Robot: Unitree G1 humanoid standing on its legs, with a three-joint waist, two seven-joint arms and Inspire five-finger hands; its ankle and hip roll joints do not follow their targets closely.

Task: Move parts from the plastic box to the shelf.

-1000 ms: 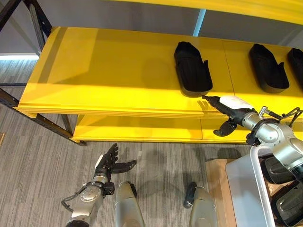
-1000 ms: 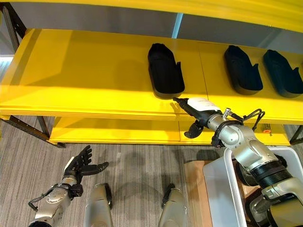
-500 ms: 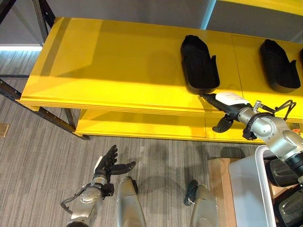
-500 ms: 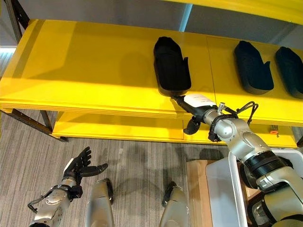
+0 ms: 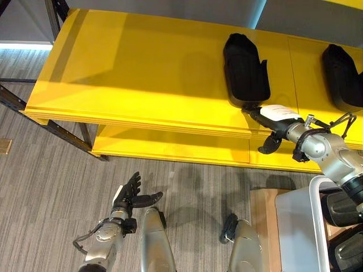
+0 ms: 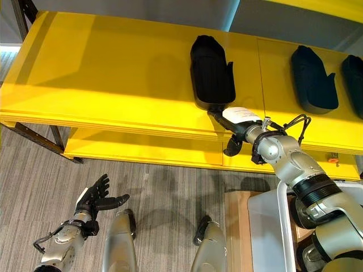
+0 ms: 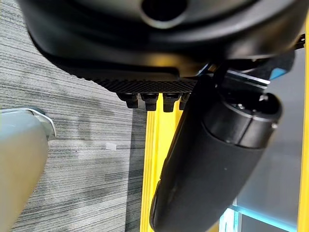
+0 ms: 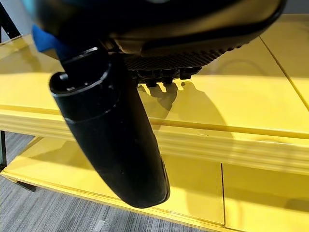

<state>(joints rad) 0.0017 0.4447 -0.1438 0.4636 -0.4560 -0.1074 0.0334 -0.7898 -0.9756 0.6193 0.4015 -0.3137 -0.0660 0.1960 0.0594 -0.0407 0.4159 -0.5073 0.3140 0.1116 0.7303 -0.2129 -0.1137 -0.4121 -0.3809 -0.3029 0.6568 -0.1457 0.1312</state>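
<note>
At the shelf (image 5: 142, 85) edge, right hand (image 5: 275, 116), fingers straight and empty, touches the placed part (image 5: 245, 71), seemingly nudging it inward

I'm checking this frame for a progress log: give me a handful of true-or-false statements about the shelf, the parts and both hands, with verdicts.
1. The right hand is at the front edge of the yellow shelf, beside the nearest black part. True.
2. The right hand is curled round a black part. False: its fingers are straight and hold nothing; the part lies on the shelf.
3. Only one black part lies on the shelf. False: two more lie further to the right.
4. The left hand hangs low over the grey floor, fingers relaxed and empty. True.
5. The white plastic box stands on the shelf. False: it is low at the robot's right, below the shelf.
</note>
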